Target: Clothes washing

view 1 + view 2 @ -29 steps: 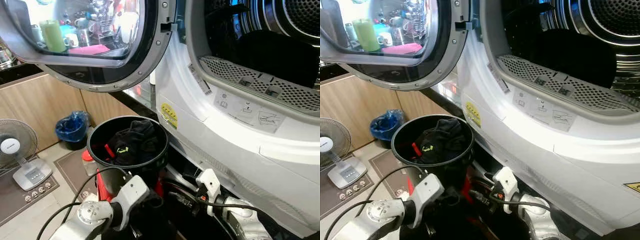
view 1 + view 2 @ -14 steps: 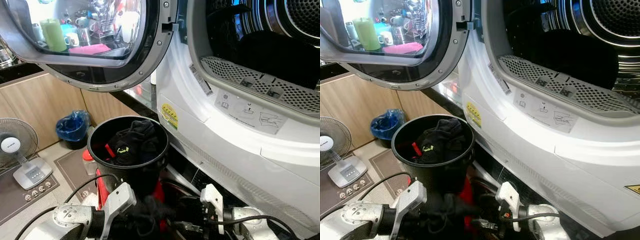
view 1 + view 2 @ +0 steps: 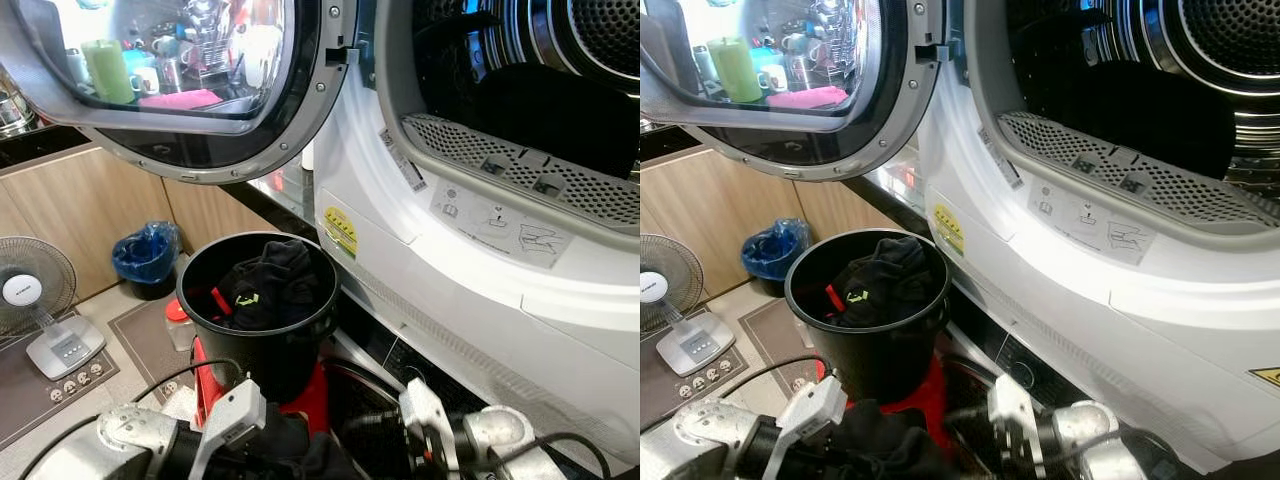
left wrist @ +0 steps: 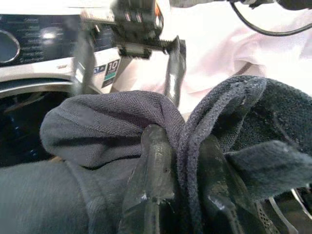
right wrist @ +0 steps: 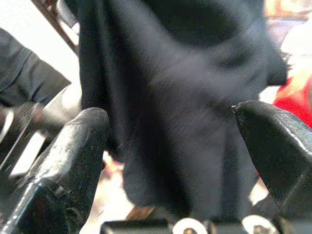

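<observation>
The white washing machine (image 3: 470,250) stands open, its drum (image 3: 530,90) dark with clothes inside and its round door (image 3: 190,90) swung to the left. A black bucket (image 3: 258,345) below the door holds dark clothes (image 3: 268,285). Low in front of the bucket, a dark garment (image 3: 300,455) is bunched between my two arms. My left gripper (image 4: 183,141) is shut on a fold of this dark garment (image 4: 112,122). My right gripper (image 5: 170,126) stands open close by, and the dark cloth (image 5: 185,87) hangs between its spread fingers (image 5: 73,146).
A red stand (image 3: 310,390) sits under the bucket. On the floor to the left are a white fan (image 3: 35,300), a patterned mat (image 3: 75,385) and a bin with a blue bag (image 3: 145,255). Wooden cabinets (image 3: 90,210) run behind them.
Both arms have drawn back, away from the bucket. The dark garment now shows bunched between them.
</observation>
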Tool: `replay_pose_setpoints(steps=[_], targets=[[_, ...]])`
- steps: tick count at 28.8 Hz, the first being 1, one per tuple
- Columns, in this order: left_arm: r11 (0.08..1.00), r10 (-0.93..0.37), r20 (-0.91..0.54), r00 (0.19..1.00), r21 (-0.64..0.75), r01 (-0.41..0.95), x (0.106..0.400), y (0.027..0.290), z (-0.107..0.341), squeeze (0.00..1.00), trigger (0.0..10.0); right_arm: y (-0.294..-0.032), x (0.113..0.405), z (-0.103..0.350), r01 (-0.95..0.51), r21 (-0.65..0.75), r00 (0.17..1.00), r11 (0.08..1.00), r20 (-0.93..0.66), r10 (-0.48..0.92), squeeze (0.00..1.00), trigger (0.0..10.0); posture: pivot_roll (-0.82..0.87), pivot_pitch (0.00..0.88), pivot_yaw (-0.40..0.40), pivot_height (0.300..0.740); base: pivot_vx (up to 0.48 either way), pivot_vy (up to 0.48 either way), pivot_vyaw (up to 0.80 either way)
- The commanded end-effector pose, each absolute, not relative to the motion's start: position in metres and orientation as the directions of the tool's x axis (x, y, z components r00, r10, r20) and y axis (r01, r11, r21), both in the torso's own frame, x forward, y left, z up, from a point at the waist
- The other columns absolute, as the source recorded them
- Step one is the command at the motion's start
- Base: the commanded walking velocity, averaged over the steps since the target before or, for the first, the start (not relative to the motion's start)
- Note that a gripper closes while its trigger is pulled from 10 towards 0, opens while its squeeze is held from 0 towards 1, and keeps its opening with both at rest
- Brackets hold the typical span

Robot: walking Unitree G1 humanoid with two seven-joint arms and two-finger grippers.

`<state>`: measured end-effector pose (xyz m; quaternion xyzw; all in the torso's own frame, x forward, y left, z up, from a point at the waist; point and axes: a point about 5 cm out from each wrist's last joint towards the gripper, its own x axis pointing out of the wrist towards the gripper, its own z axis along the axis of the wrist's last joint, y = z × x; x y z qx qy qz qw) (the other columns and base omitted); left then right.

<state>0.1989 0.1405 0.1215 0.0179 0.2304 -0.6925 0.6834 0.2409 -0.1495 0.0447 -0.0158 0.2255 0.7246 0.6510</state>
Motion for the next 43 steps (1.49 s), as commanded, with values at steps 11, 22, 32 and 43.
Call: replay_pose_setpoints(steps=[11, 22, 32, 43], targets=[[-0.041, -0.919, -0.356, -0.168, -0.336, 0.941, 0.189, 0.141, 0.120, 0.00, 0.0, -0.142, 0.258, 0.059, -0.987, 0.158, -0.068, -0.007, -0.384, 0.921, 1.00, 10.0, 0.09, 0.075, 0.007, 0.740, 0.000, 0.000, 0.00], [-0.006, -0.920, -0.367, -0.138, -0.339, 0.941, 0.194, 0.128, 0.111, 0.00, 0.0, -0.119, 0.276, 0.069, -0.993, 0.101, 0.034, 0.067, -0.302, 0.953, 1.00, 10.0, 0.09, 0.071, 0.005, 0.740, 0.000, 0.000, 0.00], [0.015, -0.932, -0.344, -0.116, -0.356, 0.934, 0.195, 0.119, 0.109, 0.00, 0.0, -0.098, 0.284, 0.075, -0.995, 0.074, 0.049, 0.070, -0.251, 0.967, 1.00, 10.0, 0.09, 0.072, 0.005, 0.740, 0.000, 0.000, 0.00], [0.214, -0.916, -0.386, 0.106, -0.249, 0.944, 0.219, 0.115, 0.100, 0.00, 0.0, -0.088, 0.286, 0.078, -0.995, 0.079, 0.043, 0.063, -0.225, 0.973, 1.00, 10.0, 0.09, 0.071, 0.000, 0.740, 0.000, 0.000, 0.00]])
